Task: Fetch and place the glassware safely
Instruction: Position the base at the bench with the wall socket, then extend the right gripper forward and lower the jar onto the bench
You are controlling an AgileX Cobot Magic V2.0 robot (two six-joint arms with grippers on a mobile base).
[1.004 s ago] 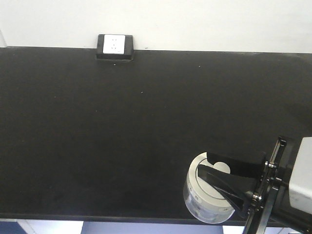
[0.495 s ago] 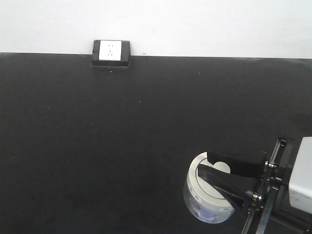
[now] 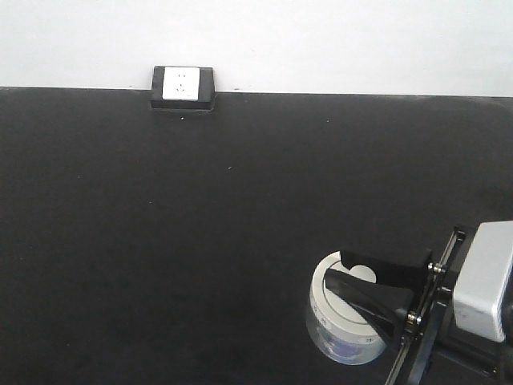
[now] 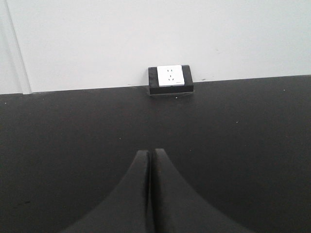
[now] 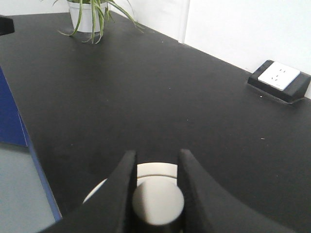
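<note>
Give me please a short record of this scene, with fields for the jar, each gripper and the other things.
glass jar: lower right of the front view, cream lid with a knob
right gripper: fingers closed on both sides of the lid's knob
left gripper: shut, holds nothing
jar lifted or resting: cannot tell
table: black
wall socket: white in a black frame, at the table's far edge
potted plant: seen only in the right wrist view

Squat clear jar, cream knobbed lid on, upright, front right
</note>
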